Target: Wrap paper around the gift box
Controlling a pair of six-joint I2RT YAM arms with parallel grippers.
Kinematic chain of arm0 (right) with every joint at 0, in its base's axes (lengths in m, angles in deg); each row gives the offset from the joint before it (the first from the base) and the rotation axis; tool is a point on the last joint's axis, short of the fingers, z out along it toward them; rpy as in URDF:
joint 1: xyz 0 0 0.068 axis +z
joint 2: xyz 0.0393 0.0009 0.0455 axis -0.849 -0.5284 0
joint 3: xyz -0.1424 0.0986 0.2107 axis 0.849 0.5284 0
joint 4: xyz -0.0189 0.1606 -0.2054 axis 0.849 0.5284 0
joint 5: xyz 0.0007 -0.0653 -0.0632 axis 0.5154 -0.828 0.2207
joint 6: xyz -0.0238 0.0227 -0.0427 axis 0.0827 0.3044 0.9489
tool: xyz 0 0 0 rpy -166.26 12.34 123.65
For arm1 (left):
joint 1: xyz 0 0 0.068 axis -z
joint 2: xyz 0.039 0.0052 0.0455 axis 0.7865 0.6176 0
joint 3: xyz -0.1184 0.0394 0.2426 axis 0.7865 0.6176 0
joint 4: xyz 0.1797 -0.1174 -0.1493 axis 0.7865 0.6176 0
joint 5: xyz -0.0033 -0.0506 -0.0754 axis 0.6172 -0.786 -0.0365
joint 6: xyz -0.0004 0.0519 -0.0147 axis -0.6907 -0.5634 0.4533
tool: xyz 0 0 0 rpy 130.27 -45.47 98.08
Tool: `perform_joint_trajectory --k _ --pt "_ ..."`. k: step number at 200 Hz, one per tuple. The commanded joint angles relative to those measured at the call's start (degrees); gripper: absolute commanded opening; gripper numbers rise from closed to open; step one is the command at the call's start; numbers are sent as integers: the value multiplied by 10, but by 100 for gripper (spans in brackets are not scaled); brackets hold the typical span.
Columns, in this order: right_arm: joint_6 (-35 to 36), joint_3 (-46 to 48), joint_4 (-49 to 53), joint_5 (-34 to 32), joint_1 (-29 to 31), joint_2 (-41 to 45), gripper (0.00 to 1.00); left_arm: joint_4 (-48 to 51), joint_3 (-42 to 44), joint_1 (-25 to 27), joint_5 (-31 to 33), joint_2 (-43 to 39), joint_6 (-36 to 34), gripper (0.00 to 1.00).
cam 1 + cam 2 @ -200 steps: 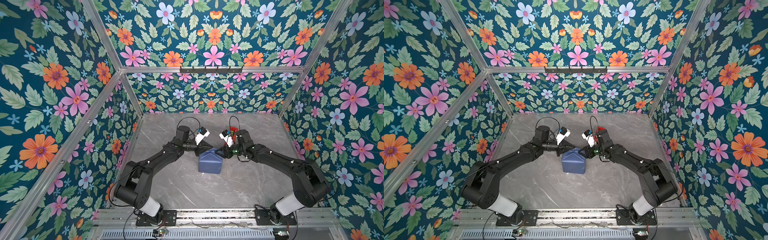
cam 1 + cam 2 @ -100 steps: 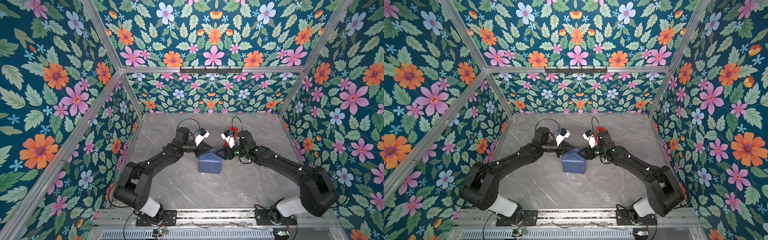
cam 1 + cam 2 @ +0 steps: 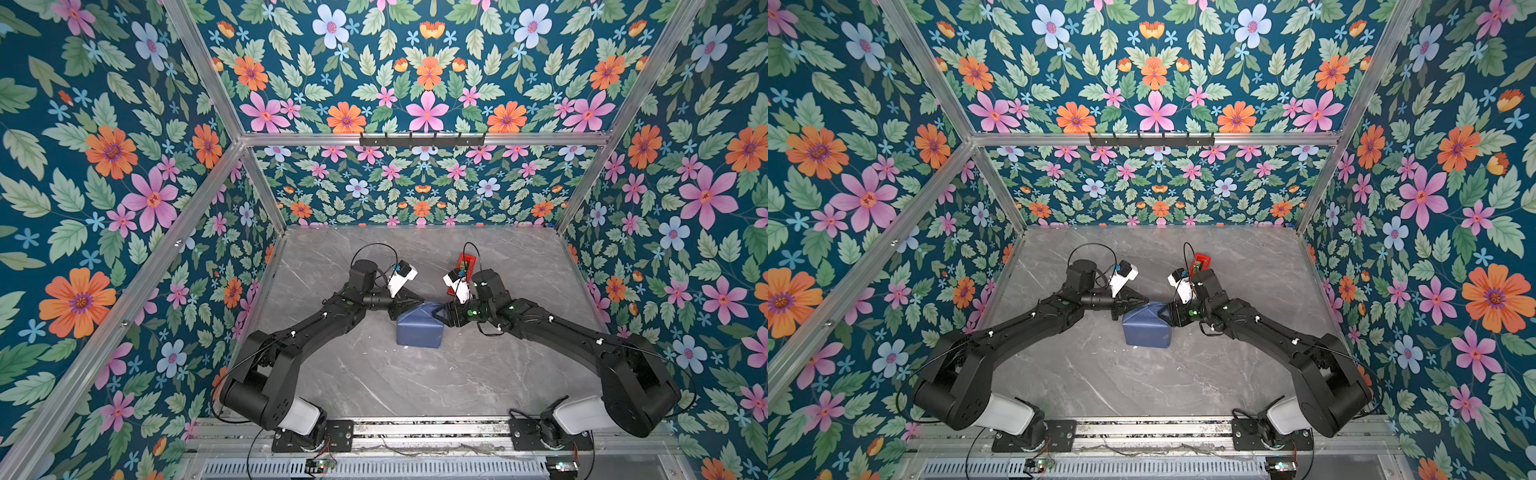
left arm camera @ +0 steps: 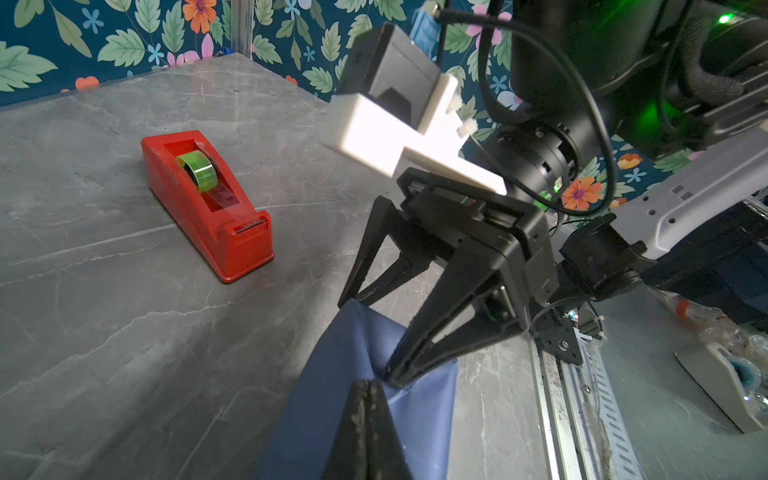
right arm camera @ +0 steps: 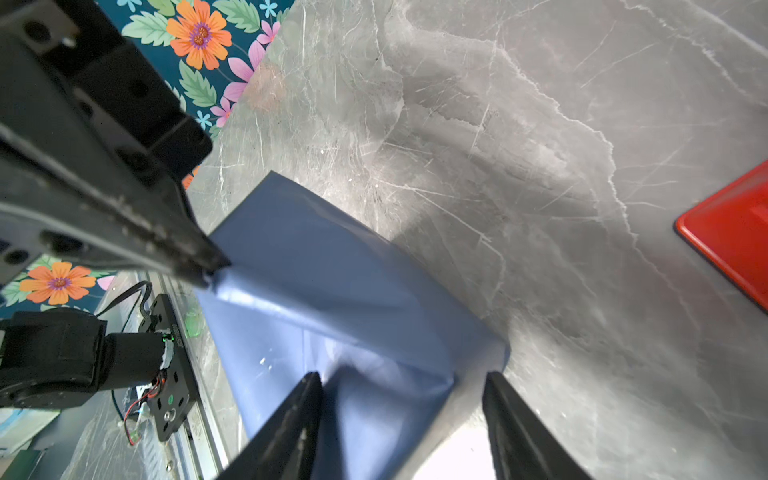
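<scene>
Walls papered in a teal floral print closed in a grey marble-patterned worktop. From the left, the black left arm reached toward the middle. The left jaws were pressed fully together, nipping a raised fold of the creased slate-blue sheet of paper.

The paper sat as a boxy bundle on the worktop, directly under and between the two sets of jaws. Its top was drawn up into a peak at the tips of the left jaws. The gift box was hidden inside the paper, with none of its surface showing.

Facing the left jaws across that peak, the right jaws stood partly apart and gripped nothing. In the right wrist view their two black fingers straddled one corner of the bundle. In the left wrist view one finger came down onto the paper just beside the closed left tips.

Beyond the right jaws, on the side away from the arm bases, a narrow red plastic tape dispenser lay flat on the worktop. It was apart from the paper and carried a green roll of tape. The black right arm ran off to the right.
</scene>
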Motion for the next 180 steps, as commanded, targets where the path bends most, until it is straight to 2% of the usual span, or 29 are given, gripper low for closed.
perform_joint_trajectory --k 1,180 --pt "-19 8 21 -41 4 1 62 -23 13 3 -5 -9 10 0" --pt "-48 28 18 -69 19 3 61 -38 91 37 1 -44 51 2"
